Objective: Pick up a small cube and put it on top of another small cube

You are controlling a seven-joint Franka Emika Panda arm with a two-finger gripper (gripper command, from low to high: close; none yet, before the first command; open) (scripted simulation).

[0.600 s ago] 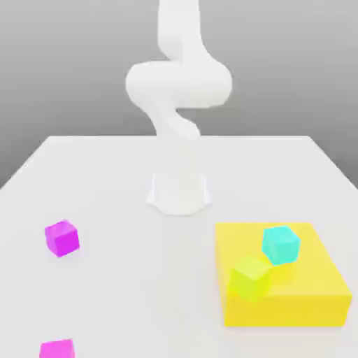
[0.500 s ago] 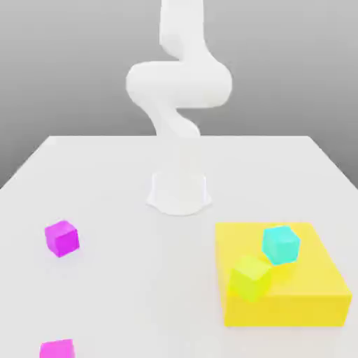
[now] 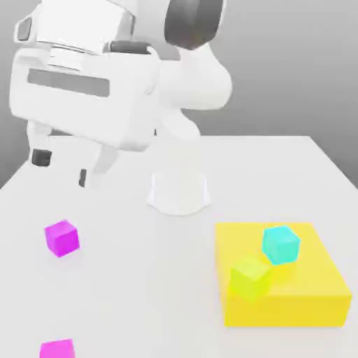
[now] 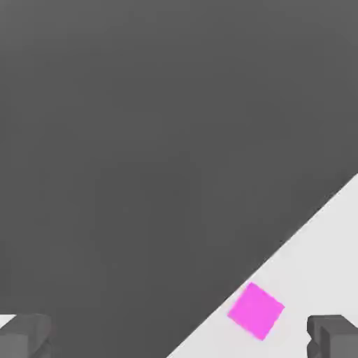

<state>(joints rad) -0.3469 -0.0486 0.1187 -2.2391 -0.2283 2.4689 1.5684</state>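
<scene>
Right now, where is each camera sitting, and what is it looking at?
Exterior view: off the arm, looking across the table toward the robot's base; it shows the arm, the open gripper, two magenta cubes, and the yellow block carrying the lime cube and cyan cube.
Hand view: on the hand, looking past two fingertips at the table's edge and one magenta cube.
Shared: the gripper, the table, a magenta cube; which one, I cannot tell.
</scene>
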